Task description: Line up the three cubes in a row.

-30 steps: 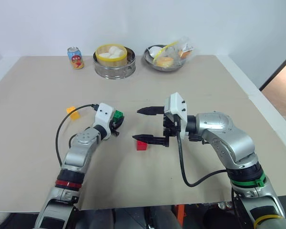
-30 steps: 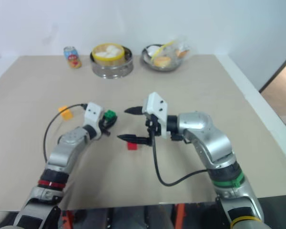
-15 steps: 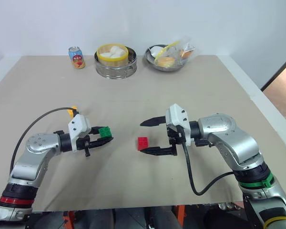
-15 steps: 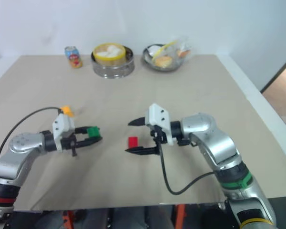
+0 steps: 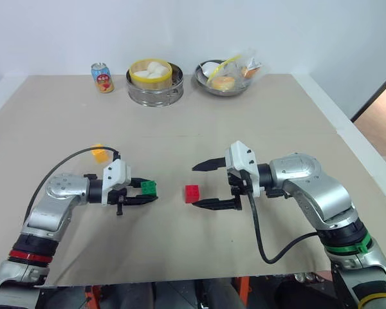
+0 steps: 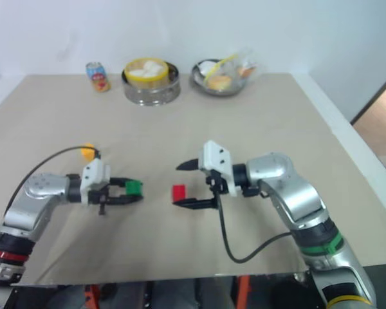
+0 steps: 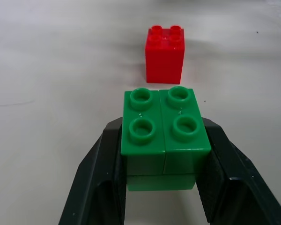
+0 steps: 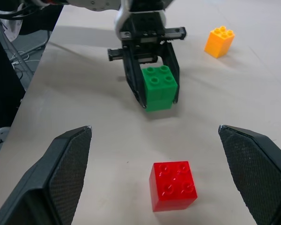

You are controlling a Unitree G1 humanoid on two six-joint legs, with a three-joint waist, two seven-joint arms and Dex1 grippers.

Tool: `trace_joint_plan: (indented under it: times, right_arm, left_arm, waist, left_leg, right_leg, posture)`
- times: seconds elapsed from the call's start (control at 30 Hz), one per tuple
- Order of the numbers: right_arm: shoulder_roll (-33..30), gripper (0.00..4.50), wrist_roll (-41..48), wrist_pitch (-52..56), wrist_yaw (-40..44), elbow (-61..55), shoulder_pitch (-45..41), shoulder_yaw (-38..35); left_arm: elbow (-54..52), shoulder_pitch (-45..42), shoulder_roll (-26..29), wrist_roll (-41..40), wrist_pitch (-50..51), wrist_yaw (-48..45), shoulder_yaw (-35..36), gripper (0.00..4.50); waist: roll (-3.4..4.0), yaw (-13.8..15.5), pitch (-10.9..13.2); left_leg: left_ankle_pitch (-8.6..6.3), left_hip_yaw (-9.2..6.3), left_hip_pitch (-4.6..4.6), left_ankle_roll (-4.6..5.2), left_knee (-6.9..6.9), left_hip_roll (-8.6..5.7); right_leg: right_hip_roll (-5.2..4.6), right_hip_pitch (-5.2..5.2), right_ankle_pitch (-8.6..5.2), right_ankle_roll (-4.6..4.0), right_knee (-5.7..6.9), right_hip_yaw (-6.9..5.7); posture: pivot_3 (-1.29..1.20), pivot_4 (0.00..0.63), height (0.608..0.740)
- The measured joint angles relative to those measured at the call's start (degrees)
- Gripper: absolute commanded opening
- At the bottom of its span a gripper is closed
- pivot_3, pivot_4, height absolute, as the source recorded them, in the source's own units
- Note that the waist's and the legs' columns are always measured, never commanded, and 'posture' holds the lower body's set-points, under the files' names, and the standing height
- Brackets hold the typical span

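Left gripper (image 5: 143, 193) swung sideways (green cube (image 5: 148, 187) clamped), facing red cube (image 5: 192, 193)

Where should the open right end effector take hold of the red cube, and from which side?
Grip the red cube by two opposite smooth side faces, below the studs. It stands upright and alone on the table, and the right end effector already straddles it from the robot's right, so sliding in level from there looks simplest.

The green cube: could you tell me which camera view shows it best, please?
The left wrist view: the green cube looms close between the left gripper fingers. The right wrist view shows it farther off; the eye views show it small.
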Motion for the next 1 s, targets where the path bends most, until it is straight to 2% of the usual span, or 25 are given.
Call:
trace_joint_plan:
  times: [0.37, 1.0]
  right_arm:
    - [-1.7, 4.5, 0.9, 2.3, -1.6, -3.9, 2.2, -0.8]
    - [-3.1, 4.5, 2.1, 3.7, -3.3, -5.8, 3.5, -1.2]
  left_arm:
    - [8.1, -4.4, -2.3, 2.6, -4.1, -3.8, -2.5, 1.35]
    - [12.4, -6.1, -5.4, 5.2, -7.4, -5.0, -3.2, 1.35]
  waist:
    - [0.0, 0.0, 0.0]
    - [0.0, 0.0, 0.0]
  left_leg:
    - [0.0, 0.02, 0.0, 0.0, 0.01, 0.0]
    - [-0.01, 0.04, -0.18, 0.02, 0.47, -0.01]
  right_leg:
    - [0.03, -0.01, 0.03, 0.04, 0.0, 0.05]
    - [0.0, 0.02, 0.2, 0.3, 0.01, 0.13]
  posture:
    - [0.0, 0.15, 0.74]
    - [0.0, 0.15, 0.74]
